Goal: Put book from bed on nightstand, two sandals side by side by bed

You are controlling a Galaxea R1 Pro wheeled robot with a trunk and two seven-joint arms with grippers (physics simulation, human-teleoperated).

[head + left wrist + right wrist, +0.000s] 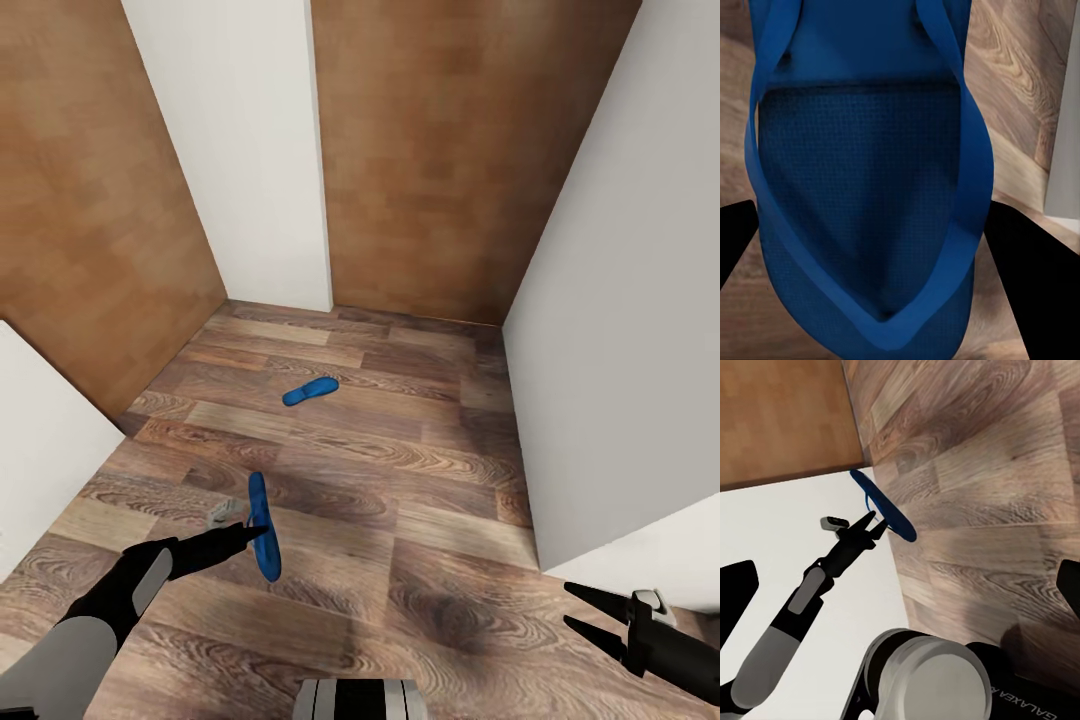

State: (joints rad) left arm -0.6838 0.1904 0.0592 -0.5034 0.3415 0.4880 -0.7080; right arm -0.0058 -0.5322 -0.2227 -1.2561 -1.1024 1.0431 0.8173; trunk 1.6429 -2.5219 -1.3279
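My left gripper is shut on a bright blue sandal, which hangs edge-on above the wood floor. Up close, that sandal spans the gap between the dark fingers. From the right wrist, the same sandal sits at the tip of my left gripper. The other blue sandal lies flat on the floor farther ahead. My right gripper hovers open and empty at the lower right. The book, bed and nightstand are out of view.
A white wall closes off the right side, and a white wall section stands ahead between brown wooden panels. Another white surface juts in at the left. Wood-plank floor lies between them.
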